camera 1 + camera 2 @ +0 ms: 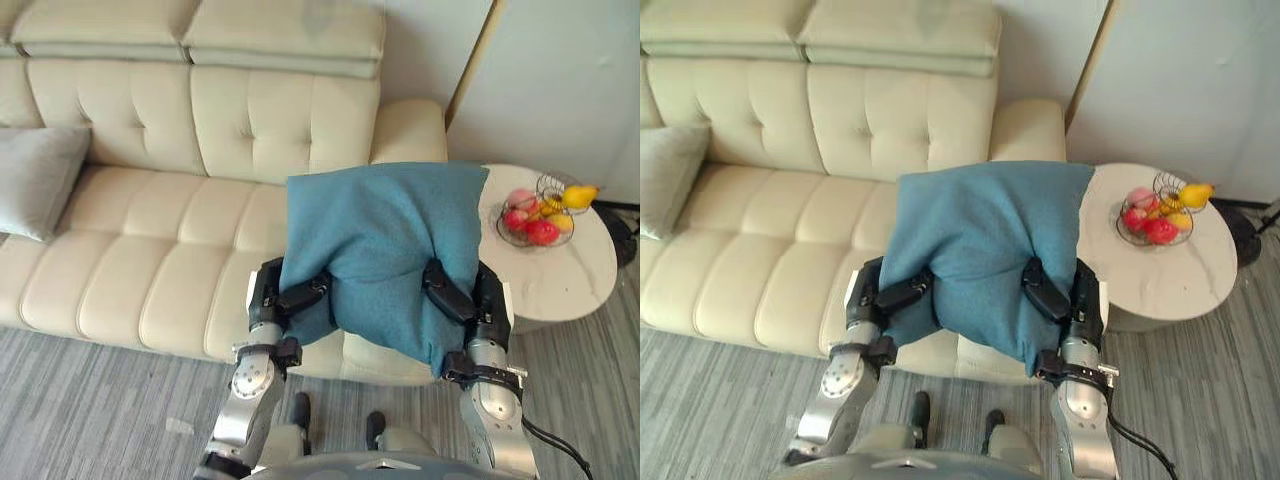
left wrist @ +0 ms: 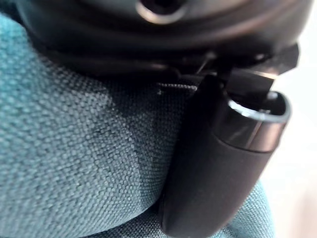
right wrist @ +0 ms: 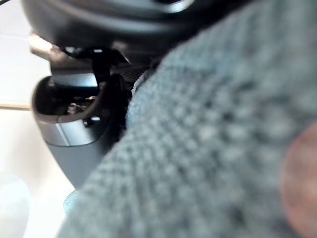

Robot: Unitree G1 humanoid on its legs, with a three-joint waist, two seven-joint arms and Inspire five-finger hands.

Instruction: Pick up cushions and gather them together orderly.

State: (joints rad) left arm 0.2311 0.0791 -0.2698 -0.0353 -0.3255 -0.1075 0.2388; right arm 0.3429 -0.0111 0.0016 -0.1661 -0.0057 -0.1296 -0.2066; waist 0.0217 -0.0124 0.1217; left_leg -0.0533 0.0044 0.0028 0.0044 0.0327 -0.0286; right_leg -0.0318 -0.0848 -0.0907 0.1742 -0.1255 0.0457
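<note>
A teal cushion (image 1: pixel 385 245) hangs in the air above the right end of the cream sofa (image 1: pixel 160 260), held between both hands. My left hand (image 1: pixel 285 297) pinches its lower left corner, thumb pressed into the cloth (image 2: pixel 74 163). My right hand (image 1: pixel 468 292) clamps the lower right side, thumb on the fabric (image 3: pixel 208 148). A grey cushion (image 1: pixel 35 180) leans against the sofa back at the far left.
A round white side table (image 1: pixel 575 275) stands right of the sofa and bears a wire basket of fruit (image 1: pixel 540 215). Grey striped carpet (image 1: pixel 90 400) runs in front of the sofa. A wall and a door frame (image 1: pixel 470 70) rise behind.
</note>
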